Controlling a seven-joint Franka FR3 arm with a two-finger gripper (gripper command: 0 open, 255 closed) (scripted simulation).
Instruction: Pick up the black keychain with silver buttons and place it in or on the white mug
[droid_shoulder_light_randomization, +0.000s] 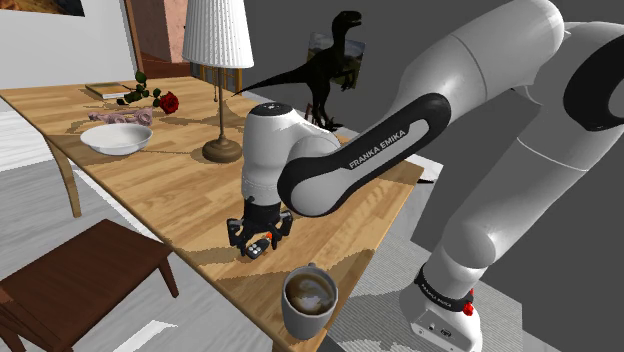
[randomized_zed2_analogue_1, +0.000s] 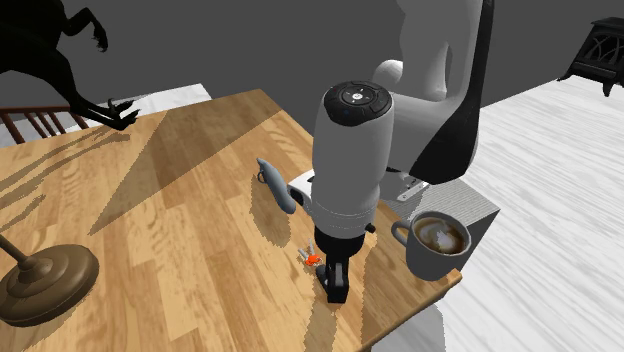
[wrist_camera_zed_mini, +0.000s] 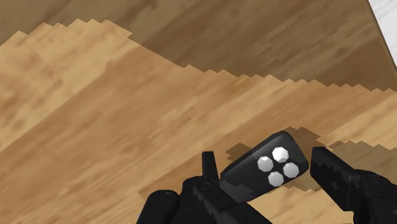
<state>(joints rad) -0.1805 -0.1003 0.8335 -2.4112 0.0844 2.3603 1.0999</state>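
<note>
Claw: gripper (wrist_camera_zed_mini: 264, 156) pinching the black keychain (wrist_camera_zed_mini: 266, 170) end to end, one finger at each short end, as I read the wrist view
Keychain: black body, four silver buttons facing the wrist camera, tilted between the fingers; its shadow on the wooden table (wrist_camera_zed_mini: 127, 95) sits offset from it, so I judge it's just off the surface
Keychain place: low over the table near its front edge, close to the mug but not over it
Mug: white mug (droid_shoulder_light_randomization: 300, 322) upright at the table's corner, toward the shoulder view's lower right of the gripper; brownish fill inside, handle turned toward the gripper in the second exterior view
Done: reach and grasp look done to me, lift is slight
Left: raise above the rim, carry across to the mug, let go in or on it
Progress: I'd call it under half
Clutter: blue-grey object (randomized_zed2_analogue_1: 276, 186) further back; it doesn't lie between gripper and mug
Risk: my guess, a low carry could clip the rim
</note>
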